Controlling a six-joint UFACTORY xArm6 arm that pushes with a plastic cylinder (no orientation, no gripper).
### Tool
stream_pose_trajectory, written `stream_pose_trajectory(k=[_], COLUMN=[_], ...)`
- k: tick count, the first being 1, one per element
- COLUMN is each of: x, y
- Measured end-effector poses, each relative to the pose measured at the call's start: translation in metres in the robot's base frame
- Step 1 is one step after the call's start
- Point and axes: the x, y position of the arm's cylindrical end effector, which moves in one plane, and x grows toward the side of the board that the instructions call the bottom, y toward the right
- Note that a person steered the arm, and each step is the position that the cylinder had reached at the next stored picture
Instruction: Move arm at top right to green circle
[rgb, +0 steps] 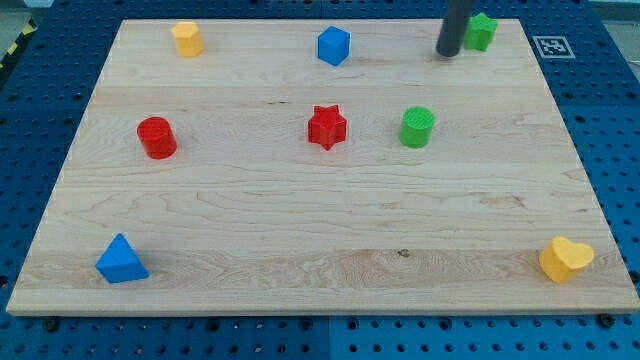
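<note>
My tip (447, 54) rests on worktop (300, 220) near view's top right, just left of green star-like block (481, 31). End effector plain rod, holding nothing. Green circle (417, 127) lies below tip, apart; path looks clear.

Single raised view over whole board (300, 230)

My tip (447, 54) down at view's top right, rod upright.

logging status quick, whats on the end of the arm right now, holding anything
No gripper: the arm ends in a rod. My tip holds nothing, sits at the view's top right just left of the green star, well above the green circle.
</note>
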Motion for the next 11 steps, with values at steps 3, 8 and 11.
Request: stream_pose_trajectory(k=[3,8,11], x=[0.039,0.091,0.093], y=[0.029,0.034,0.034])
